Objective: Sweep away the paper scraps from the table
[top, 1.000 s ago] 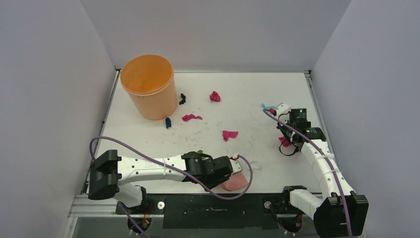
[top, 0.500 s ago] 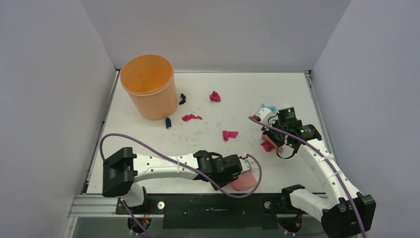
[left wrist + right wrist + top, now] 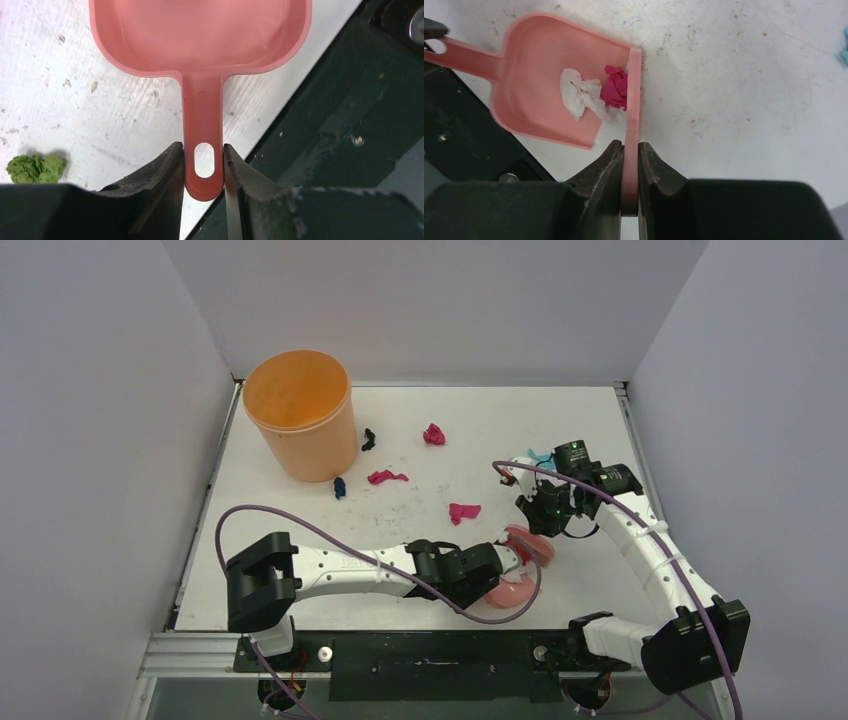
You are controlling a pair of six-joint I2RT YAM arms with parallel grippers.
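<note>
White scrap (image 3: 574, 95): inside the pink dustpan (image 3: 531, 60), near its open mouth.
Magenta scrap (image 3: 615, 87): at the dustpan's mouth, touching the white scrap and pressed against the pink brush (image 3: 634, 85).
Right pincer (image 3: 630, 150): clenched on the brush's flat pink back, just outside the dustpan's mouth. These 2 scraps lie just ahead of its fingertips.
Left pincer (image 3: 203, 165): clenched on the dustpan's handle at the hanging hole, at the end farthest from the mouth.
Green scrap (image 3: 36, 168): on the bench (image 3: 480, 420), outside the dustpan, beside its handle and near 1 finger of the left pincer.
Loose scraps: 3 magenta scraps (image 3: 463, 511), 1 black scrap (image 3: 369, 439), 1 dark blue scrap (image 3: 339, 487) and 1 teal scrap (image 3: 540, 455) all lie on the bench beyond the dustpan. The nearest magenta 1 is near it and the rest are well apart.
Orange bucket (image 3: 300, 415): upright, well apart from the dustpan, at the far left.
Right wrist and top views: the 2 scraps in the dustpan.
Both wrist views: the handle grip. Left wrist view only: the green scrap.
Top view only: the loose scraps except the teal 1, and the bucket.
</note>
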